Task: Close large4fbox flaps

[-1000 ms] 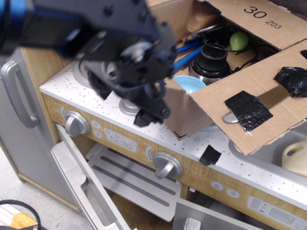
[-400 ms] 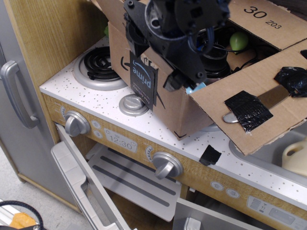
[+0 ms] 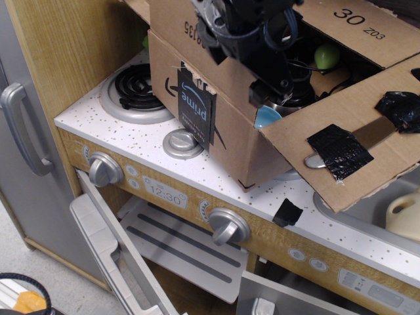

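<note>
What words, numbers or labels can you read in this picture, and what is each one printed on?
"prime": black tape strip on the side of the cardboard box.
"30 Z03": upper right flap of that box.
"12:30": clock display on the toy stove's front panel.
Upside-down digits on the left flap, about "35": partly hidden, not sure.
Button icons at lower right: too small to read.

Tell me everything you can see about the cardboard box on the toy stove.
The box is brown corrugated cardboard and stands open on the white speckled stovetop. A black "prime" tape strip hangs on its near side beside an arrow logo. The near right flap slopes outward, bearing black tape patches; the far flap reads "30 Z03". Inside lie a blue bowl, a metal pot and a green ball. The black gripper reaches over its near rim.
</note>
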